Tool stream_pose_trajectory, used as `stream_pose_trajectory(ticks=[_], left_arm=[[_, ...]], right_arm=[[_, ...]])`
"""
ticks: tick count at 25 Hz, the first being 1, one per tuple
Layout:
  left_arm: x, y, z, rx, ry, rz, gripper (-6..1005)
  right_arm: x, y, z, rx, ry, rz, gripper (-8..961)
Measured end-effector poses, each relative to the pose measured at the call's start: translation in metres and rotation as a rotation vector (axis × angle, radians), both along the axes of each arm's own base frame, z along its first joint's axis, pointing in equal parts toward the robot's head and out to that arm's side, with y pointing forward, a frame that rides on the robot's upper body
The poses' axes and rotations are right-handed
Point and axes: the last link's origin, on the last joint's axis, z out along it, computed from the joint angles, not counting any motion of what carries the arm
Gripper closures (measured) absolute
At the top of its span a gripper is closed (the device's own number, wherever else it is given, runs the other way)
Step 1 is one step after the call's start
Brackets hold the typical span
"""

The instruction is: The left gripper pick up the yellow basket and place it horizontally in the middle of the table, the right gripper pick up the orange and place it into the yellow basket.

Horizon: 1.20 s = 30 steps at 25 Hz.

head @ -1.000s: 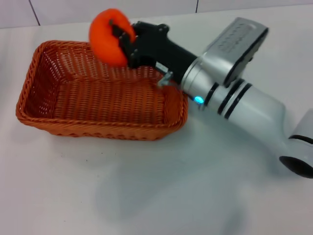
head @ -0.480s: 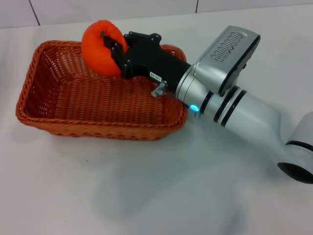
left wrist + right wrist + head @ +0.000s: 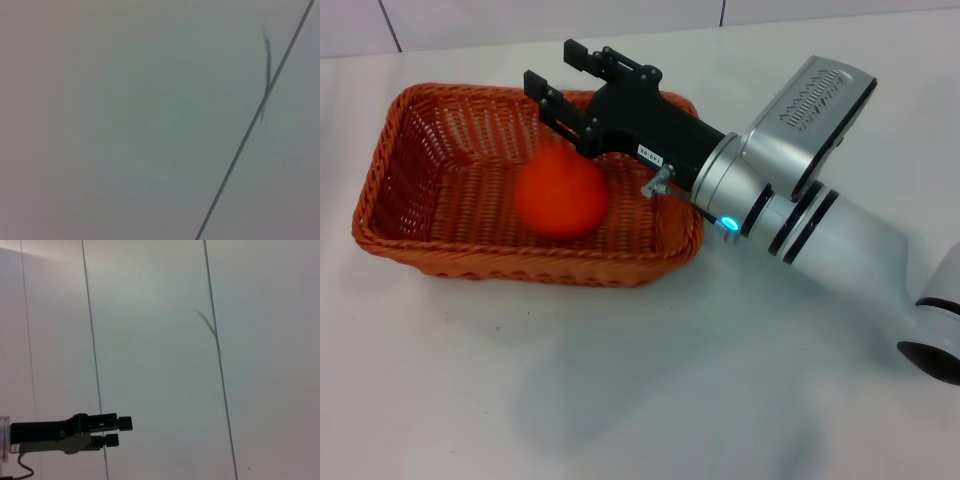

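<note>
The orange (image 3: 562, 195) lies inside the yellow basket (image 3: 382, 165), right of its middle, free of any grip. The basket rests lengthwise on the white table (image 3: 620, 400). My right gripper (image 3: 552, 65) is open and empty, held over the basket's far rim just above and behind the orange. Its silver-white wrist (image 3: 760, 195) with the blue light reaches in from the right. The left gripper does not show in the head view; a dark claw (image 3: 120, 431) shows far off in the right wrist view, against the wall.
A tiled wall (image 3: 620, 20) runs behind the table's far edge. The left wrist view shows only a plain wall with a dark seam (image 3: 250, 130).
My right gripper has opened and let go of the orange, which has dropped from above the far rim down into the basket. The arm has shifted slightly right.
</note>
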Motion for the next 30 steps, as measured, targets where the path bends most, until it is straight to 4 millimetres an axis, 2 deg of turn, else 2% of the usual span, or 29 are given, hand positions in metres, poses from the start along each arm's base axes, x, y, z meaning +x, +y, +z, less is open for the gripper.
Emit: stream_pose_trajectory(ticks=[4,7,12,16,20,25,30], left_arm=[[-0.002,-0.001,-0.001,0.004,-0.005,0.0,164],[-0.002,-0.001,-0.001,0.005,-0.001,-0.002,164],[-0.004,-0.002,-0.002,0.05,0.02,-0.016,164],[-0.012,-0.005,-0.004,0.098,0.045,-0.011,164],[-0.022,-0.012,-0.007,0.161,0.124,-0.019,164],[-0.037,-0.023,-0.013,0.241,0.163,0.01,163],[-0.05,-0.037,-0.017,0.307,0.227,0.028,164]], right_arm=[[0.002,0.0,0.001,0.003,0.0,-0.007,506],[0.004,0.002,0.002,0.016,-0.006,-0.013,290],[0.016,0.017,0.017,0.097,-0.015,-0.062,64],[0.04,0.033,0.044,0.212,0.027,-0.17,23],[0.073,0.036,0.079,0.357,0.107,-0.29,3],[0.12,0.026,0.111,0.503,0.161,-0.456,3],[0.168,0.004,0.133,0.616,0.18,-0.624,3]])
